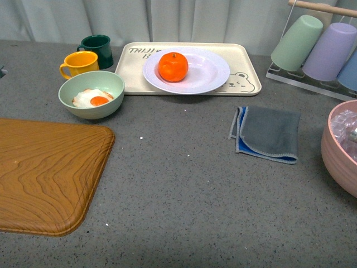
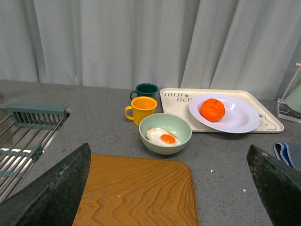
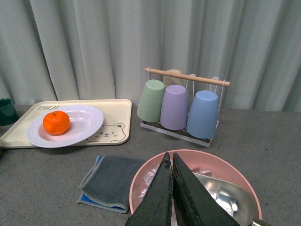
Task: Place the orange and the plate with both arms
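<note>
Starting at the left edge of the bench, a wooden board point(image 1: 47, 176) fills the near-left corner, and behind it sit a pale green bowl point(image 1: 91, 94) with a fried egg, a yellow mug point(image 1: 79, 63) and a dark green mug point(image 1: 97, 49). Toward the middle of the far edge lies the cream bear tray point(image 1: 245, 70), and on it the plate point(image 1: 212, 71) with the orange point(image 1: 173, 66) resting in its well, a little left of centre — so the pair already sit together, and by my reckoning either the placing is done or nothing has been lifted yet; I cannot tell which. Neither arm shows from the front. The left gripper point(image 2: 169, 188) hangs spread wide above the board, holding nothing; the right gripper point(image 3: 172, 193) has its fingers pressed together, empty, over a pink bowl point(image 1: 333, 153) at the right edge. A grey cloth point(image 1: 268, 133) lies right of centre, and a cup rack point(image 1: 318, 47) stands at the far-right corner. The tray's lettering is partly hidden by the plate — I can make out only "TAIJI" and "BE".
</note>
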### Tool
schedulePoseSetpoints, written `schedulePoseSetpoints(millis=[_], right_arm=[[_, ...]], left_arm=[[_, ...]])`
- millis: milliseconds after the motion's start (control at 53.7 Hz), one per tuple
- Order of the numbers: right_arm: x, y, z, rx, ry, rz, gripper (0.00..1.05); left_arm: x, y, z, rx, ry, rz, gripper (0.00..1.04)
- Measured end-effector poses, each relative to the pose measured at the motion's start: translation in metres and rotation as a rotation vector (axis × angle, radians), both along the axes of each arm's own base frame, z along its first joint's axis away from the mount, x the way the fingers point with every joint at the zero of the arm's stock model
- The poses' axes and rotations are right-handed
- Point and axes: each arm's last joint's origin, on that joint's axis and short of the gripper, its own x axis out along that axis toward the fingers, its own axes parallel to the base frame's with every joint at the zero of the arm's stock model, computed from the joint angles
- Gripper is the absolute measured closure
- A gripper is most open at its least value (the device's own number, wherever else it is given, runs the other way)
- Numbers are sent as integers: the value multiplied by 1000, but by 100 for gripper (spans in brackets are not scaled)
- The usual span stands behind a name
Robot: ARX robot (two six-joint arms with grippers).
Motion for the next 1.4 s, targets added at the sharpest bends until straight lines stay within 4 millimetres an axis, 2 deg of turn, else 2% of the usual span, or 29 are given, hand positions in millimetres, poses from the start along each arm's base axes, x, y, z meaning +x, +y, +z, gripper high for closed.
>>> schedulePoseSetpoints(millis=[1061, 1396], right_arm=[[-25, 0, -3, -1, 3, 3, 103], [-26, 0, -3, -2, 2, 3, 52]], left_arm=[[0, 0, 0, 0, 0, 0, 7], [0, 0, 0, 0, 0, 0, 7]])
